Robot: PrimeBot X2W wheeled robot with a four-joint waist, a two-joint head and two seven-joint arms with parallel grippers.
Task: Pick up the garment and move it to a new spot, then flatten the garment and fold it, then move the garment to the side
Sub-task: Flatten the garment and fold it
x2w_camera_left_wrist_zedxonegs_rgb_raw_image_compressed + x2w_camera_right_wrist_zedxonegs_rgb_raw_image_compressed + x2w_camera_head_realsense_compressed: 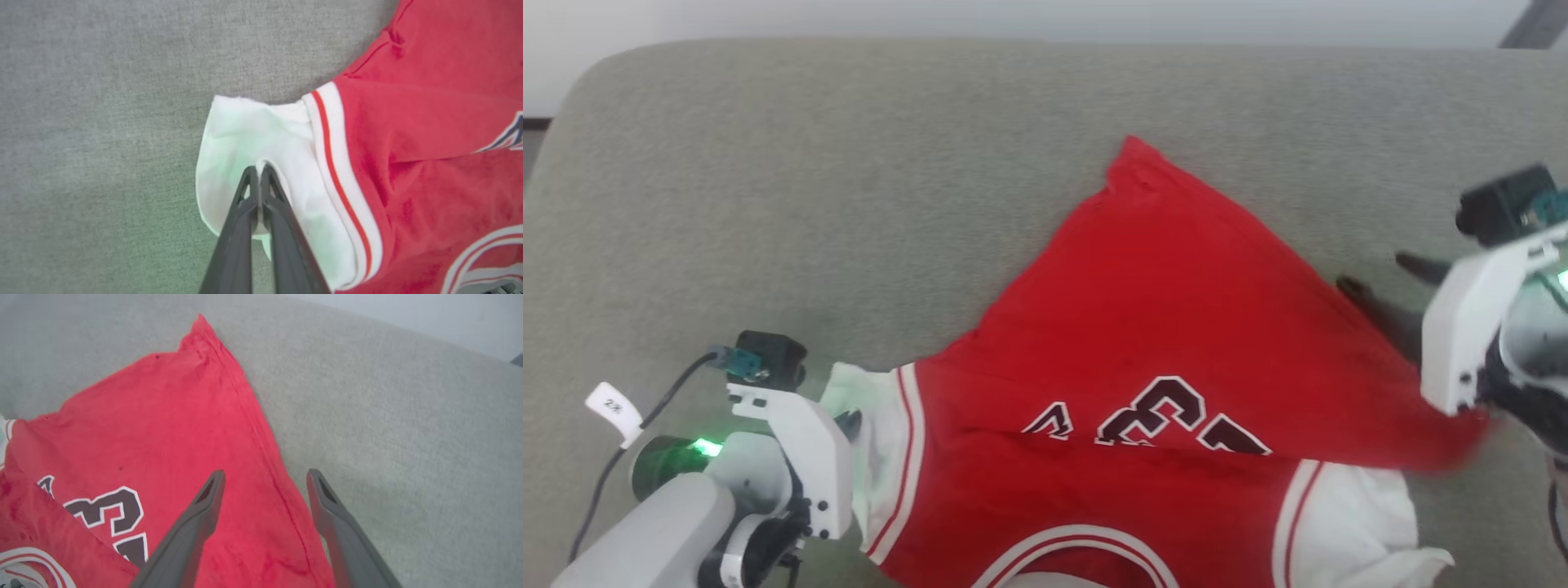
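Garment: the red jersey (1160, 327) lay crumpled on the grey fabric surface (849, 163), right of the middle in the head view, with 1 red corner pointing toward the far edge.
Fold: an upper red layer lay doubled over the lower part, cutting across the dark, white-outlined numerals (1152, 412); a 3 was readable in the right wrist view.
White side panel: the panel (253, 134) stuck out at the jersey's left edge, beside the red-white striped trim (343, 171).
Left gripper: the left gripper (258, 169) was clenched, its 2 fingers pressed together on a small ridge of the white panel, low against the surface.
Right gripper: the right gripper (265, 475) was released, its fingers spread wide on either side of the jersey's right hem (261, 449), gripping nothing.
Left wrist: a green light (707, 447) glowed and a white tag (614, 406) hung on its cable.
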